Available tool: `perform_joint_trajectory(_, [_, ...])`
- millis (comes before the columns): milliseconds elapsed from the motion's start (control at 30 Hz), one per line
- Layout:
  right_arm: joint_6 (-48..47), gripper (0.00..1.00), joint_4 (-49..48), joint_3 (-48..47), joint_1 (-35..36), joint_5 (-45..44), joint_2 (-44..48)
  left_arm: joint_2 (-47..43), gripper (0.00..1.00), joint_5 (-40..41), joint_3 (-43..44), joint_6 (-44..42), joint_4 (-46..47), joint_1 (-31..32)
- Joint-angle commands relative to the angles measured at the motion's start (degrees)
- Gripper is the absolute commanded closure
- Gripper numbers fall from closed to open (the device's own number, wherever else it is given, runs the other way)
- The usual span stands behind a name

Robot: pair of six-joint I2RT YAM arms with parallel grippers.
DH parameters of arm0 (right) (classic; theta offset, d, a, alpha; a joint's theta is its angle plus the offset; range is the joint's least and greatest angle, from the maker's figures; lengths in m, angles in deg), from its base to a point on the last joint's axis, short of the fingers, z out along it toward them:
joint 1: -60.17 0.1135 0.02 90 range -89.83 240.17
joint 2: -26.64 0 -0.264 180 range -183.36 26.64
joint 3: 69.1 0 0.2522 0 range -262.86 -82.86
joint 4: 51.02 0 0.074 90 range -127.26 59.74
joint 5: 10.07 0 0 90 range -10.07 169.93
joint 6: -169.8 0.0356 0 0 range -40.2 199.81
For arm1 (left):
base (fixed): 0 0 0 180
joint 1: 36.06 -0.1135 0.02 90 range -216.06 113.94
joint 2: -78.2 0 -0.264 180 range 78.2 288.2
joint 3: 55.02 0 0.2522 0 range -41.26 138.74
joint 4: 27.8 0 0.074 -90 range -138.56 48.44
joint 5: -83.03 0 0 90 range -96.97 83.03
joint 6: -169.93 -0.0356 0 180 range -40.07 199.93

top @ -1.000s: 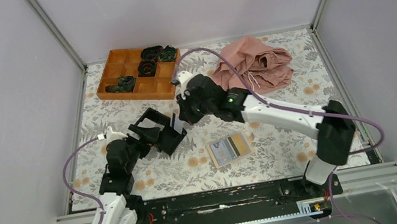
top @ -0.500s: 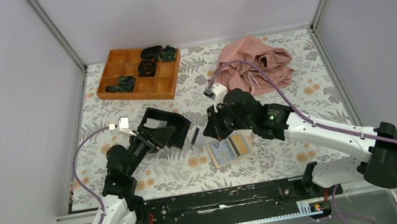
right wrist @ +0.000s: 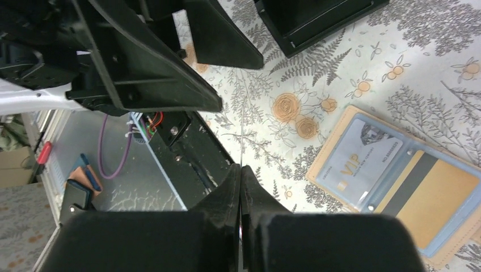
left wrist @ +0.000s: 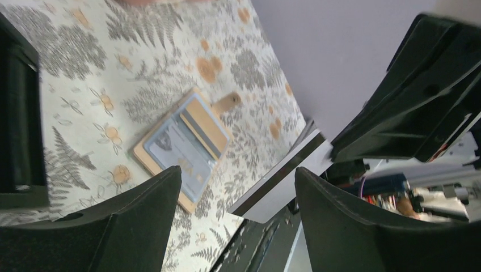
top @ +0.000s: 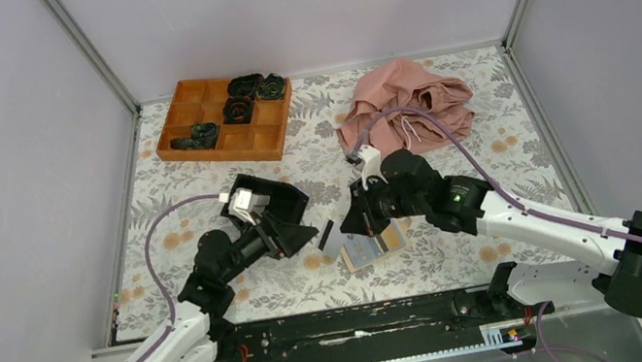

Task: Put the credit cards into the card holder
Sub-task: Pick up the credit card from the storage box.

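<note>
Over the floral tabletop (top: 507,140), the right claw (right wrist: 240,187) is pinching a card (left wrist: 281,184) edge-on at the holder's (top: 373,243) ten o'clock, the left claw (left wrist: 238,175) is gaping nearby, and that thin grip is risking a slip or a missed slot.

Orange compartment tray (top: 223,120) far left on my floral tabletop (top: 509,150), dark coiled bundles (top: 238,108) in several compartments. Crumpled pink cloth (top: 407,103) far right. Black open box (top: 287,204) nearer, left of middle.
</note>
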Motion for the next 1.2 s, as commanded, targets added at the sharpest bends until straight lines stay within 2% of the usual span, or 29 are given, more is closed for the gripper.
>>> perform_joint_trajectory(0, [1.3, 1.00, -3.0, 1.1, -1.1, 5.0, 3.1, 4.0, 0.20, -2.0, 1.7, -2.6, 8.8, 4.0])
perform_joint_trajectory(300, [1.8, 1.00, -3.1, 3.9, -2.6, 9.8, 4.0, 9.3, 0.26, -3.9, 0.7, -1.9, 19.8, 7.0])
perform_joint_trajectory(533, [2.7, 1.00, -4.7, 5.1, -4.2, 12.5, 4.2, 13.3, 0.38, -7.2, 0.7, -1.8, 24.1, 8.0])
perform_joint_trajectory(767, [2.8, 1.00, -5.1, 4.9, -5.4, 14.5, 3.6, 15.5, 0.40, -9.0, 0.0, -2.0, 25.8, 8.5])
perform_joint_trajectory(833, [2.8, 1.00, -5.2, 5.0, -5.8, 14.8, 3.2, 15.9, 0.45, -9.8, -0.3, -1.8, 27.0, 8.5])
perform_joint_trajectory(1000, [3.0, 1.00, -6.0, 5.1, -6.8, 15.9, 2.3, 17.5, 0.66, -11.6, -0.6, -1.5, 29.2, 8.5])
perform_joint_trajectory(1167, [3.0, 1.00, -6.3, 5.0, -7.9, 17.0, 1.5, 20.0, 0.70, -13.8, -1.3, -0.4, 33.1, 8.6])
